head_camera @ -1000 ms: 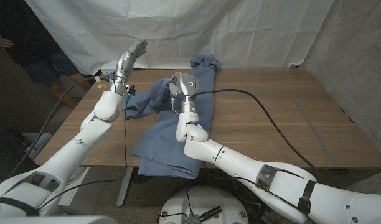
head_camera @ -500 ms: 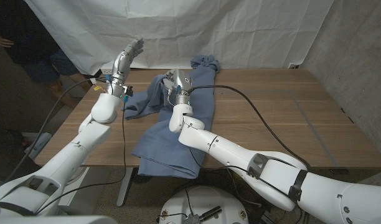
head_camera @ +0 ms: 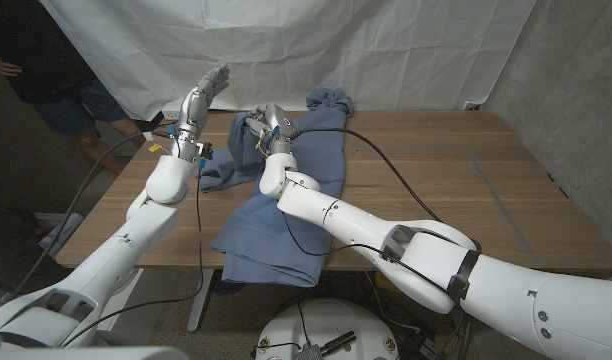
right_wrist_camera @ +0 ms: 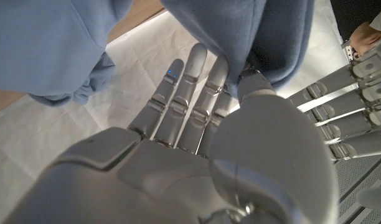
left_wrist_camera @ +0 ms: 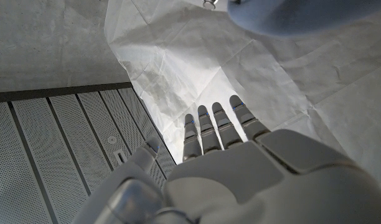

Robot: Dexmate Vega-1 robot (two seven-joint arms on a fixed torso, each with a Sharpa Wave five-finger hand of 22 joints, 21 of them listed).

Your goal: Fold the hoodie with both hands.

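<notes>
Hoodie (head_camera: 286,195): blue, spread lengthwise on the wooden table (head_camera: 466,200), its hood bunched at the table's far edge against the white backdrop sheet (head_camera: 386,50) and its hem hanging over the table's near edge. 1 sleeve trails off the hoodie toward the left arm's side. A raised fold of the hoodie's cloth, lifted off the table, stands at the hoodie's upper left.

Right hand (head_camera: 266,122): at that raised fold, above the hoodie's upper left part. In the right wrist view the right hand (right_wrist_camera: 197,118) has blue cloth draped over its fingertips, thumb pressed into the fabric; it grips the hoodie.

Left hand (head_camera: 208,88): raised in the air beside the hoodie, apart from the cloth, fingers extended and holding nothing. The left wrist view confirms straight fingers (left_wrist_camera: 215,127) against the backdrop sheet.

Black cable (head_camera: 436,215): arches above the table from the right wrist, on the right arm's side.
</notes>
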